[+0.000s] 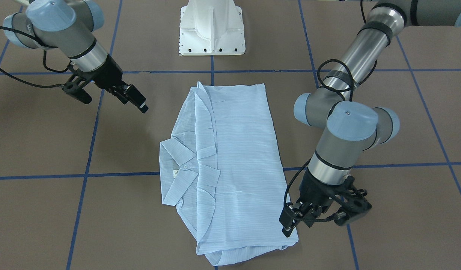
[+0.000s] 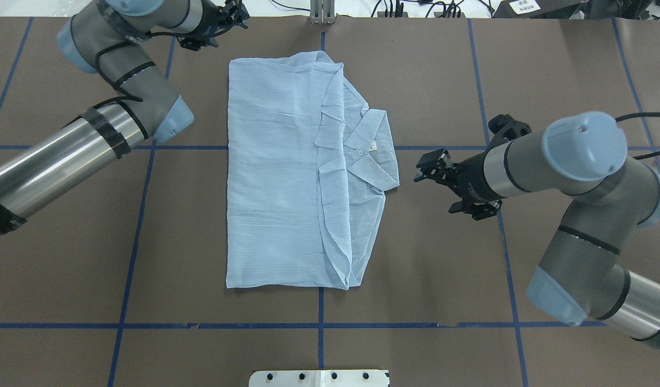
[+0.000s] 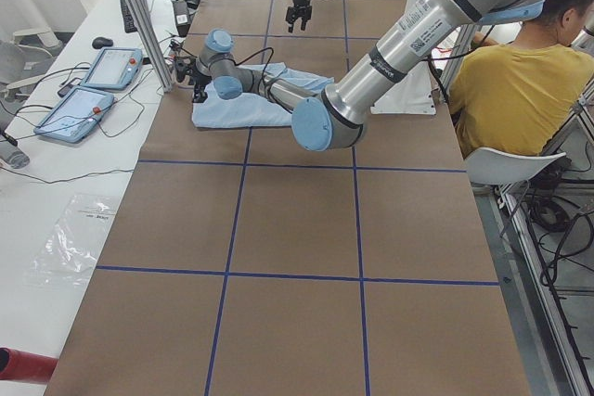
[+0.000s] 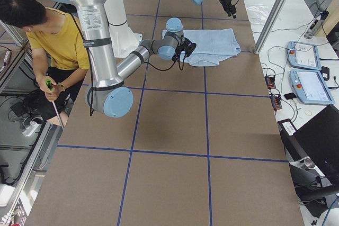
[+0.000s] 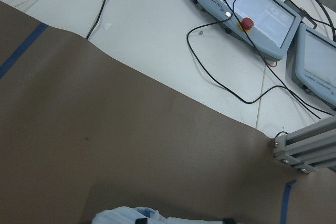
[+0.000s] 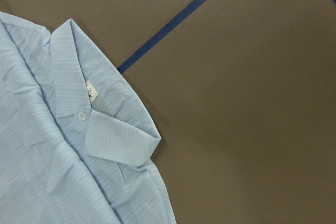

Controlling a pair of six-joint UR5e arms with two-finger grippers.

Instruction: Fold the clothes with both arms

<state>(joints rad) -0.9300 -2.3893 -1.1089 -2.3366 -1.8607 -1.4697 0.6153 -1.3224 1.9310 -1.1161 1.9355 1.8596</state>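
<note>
At the shirt's far corner, left gripper hovers open, likely to pinch for the next fold; right gripper waits off the collar, open

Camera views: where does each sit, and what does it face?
Front-facing: across brown table; left arm, right arm, white pedestal.
Overhead: behind robot, downward; both arms.
Exterior left: table's left end; left arm nearest.
Exterior right: right end; right arm nearest.
Left wrist: table edge; no arm.
Right wrist: collar; no arm.
Shared: the light blue striped shirt.
</note>
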